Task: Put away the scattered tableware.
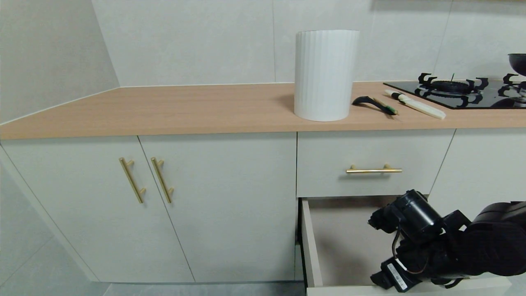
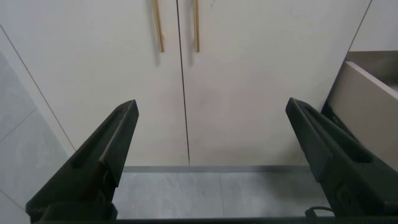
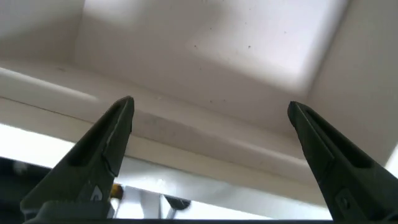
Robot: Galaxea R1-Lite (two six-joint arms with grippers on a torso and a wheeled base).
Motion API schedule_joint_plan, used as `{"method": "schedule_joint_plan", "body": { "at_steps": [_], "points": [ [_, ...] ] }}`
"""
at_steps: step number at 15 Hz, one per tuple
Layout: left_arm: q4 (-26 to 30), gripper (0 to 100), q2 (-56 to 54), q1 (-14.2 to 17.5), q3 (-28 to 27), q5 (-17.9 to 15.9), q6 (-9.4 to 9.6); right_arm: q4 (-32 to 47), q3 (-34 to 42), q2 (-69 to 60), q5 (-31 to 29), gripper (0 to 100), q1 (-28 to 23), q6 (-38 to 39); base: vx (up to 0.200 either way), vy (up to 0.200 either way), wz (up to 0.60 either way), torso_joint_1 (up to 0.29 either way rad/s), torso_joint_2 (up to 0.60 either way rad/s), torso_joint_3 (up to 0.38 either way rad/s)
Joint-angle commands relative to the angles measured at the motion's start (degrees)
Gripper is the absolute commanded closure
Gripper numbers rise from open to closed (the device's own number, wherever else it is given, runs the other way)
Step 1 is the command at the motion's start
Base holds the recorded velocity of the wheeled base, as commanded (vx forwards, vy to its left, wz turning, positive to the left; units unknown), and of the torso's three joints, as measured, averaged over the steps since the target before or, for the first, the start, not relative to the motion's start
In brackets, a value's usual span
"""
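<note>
Table: wood-grain top, matt, smooth. Cabinet doors & drawer: pale, matt, laminate-looking. Handles: brushed gold-tone metal, slight sheen. Ribbed white canister: matt, prob. plastic. Spoon: black, semi-gloss. Hob: glossy black glass; grates matt black metal. Wall tiles: smooth, low sheen.

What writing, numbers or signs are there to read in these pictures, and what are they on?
None can be read.
White sticker on the right arm, by the open drawer: dark print, too small to read.
White canister, cupboard doors, utensils on the counter: no lettering shows.
</note>
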Motion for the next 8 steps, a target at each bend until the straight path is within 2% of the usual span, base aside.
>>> {"method": "schedule_joint_plan", "body": {
  "at_steps": [1, 4, 6, 8],
  "points": [
    [0.0, 0, 0.0, 0.0, 0.0, 0.0, 0.02, 4.0, 0.0, -2.8, 0.6, 0, 1.8, -1.5, 0.0, 0.0, 0.0, 0.0, 0.0, 0.0],
    [0.0, 0, 0.0, 0.0, 0.0, 0.0, 0.02, 14.0, 0.0, -4.3, 1.9, 0, 2.6, -7.5, 0.0, 0.0, 0.0, 0.0, 0.0, 0.0],
    [0.0, 0, 0.0, 0.0, 0.0, 0.0, 0.02, 17.0, -0.1, -4.3, 1.9, 0, 2.6, -8.9, 0.0, 0.0, 0.0, 0.0, 0.0, 0.0],
    [0.0, 0, 0.0, 0.0, 0.0, 0.0, 0.02, 16.7, -1.3, -4.3, 1.9, 0, 2.6, -8.5, 0.0, 0.0, 0.0, 0.0, 0.0, 0.0]
  ]
}}
